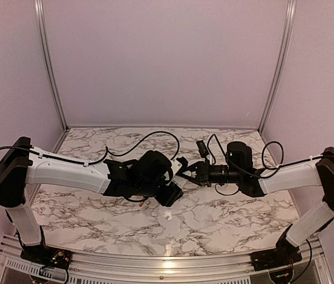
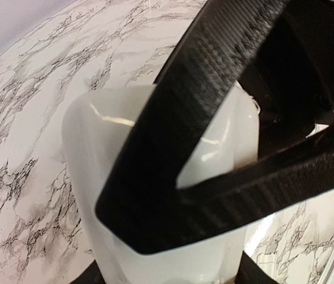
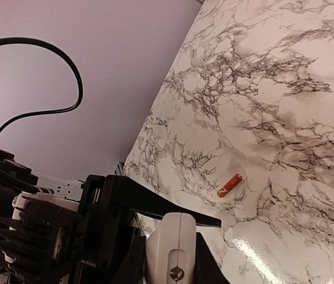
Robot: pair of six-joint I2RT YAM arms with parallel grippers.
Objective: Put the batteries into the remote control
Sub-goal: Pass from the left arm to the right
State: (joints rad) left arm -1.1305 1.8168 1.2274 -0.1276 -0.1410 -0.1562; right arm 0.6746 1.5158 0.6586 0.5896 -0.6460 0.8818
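Observation:
The white remote control (image 2: pixel 96 154) is held above the table between both arms. My left gripper (image 2: pixel 167 277) is opening around its near end, with its jaws on the remote's two sides at the bottom of the left wrist view. My right gripper (image 3: pixel 170 269) is shut across the remote's (image 3: pixel 170 245) thin edges, and one of its black fingers (image 2: pixel 173 148) lies over the remote's face. From above, the two grippers (image 1: pixel 176 184) (image 1: pixel 186 170) meet at mid-table. One red battery (image 3: pixel 229 185) lies loose on the marble. The remote's recess is hidden.
A small flat white piece (image 2: pixel 267 260) lies on the marble table (image 1: pixel 232 207), below the left gripper. Lilac walls close in the back and both sides. Black cables loop over both wrists.

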